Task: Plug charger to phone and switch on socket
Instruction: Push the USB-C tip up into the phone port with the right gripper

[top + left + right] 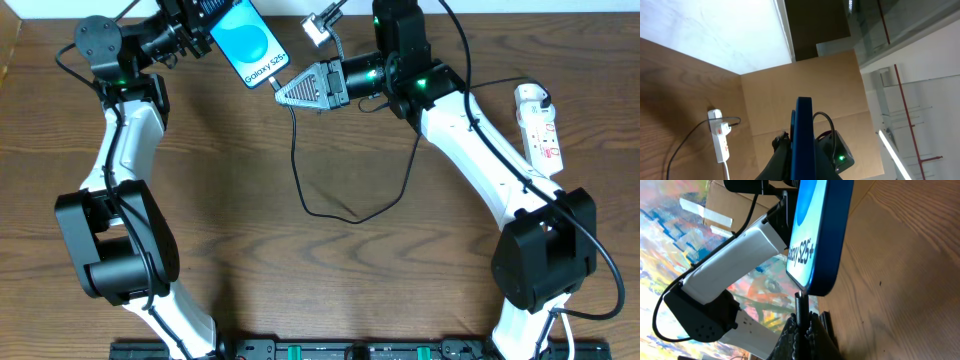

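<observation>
My left gripper is shut on the phone, a slim blue-framed handset with a blue "Galaxy S25" screen, held above the table's far edge. In the left wrist view the phone shows edge-on between the fingers. My right gripper is shut on the charger's black plug tip, which meets the phone's bottom edge. The black cable hangs and loops over the table to a white adapter in the socket, a white power strip at the right.
The power strip also shows in the left wrist view with its white cord. A small grey-white camera is mounted on the right arm's wrist. Cardboard boxes stand beyond the table.
</observation>
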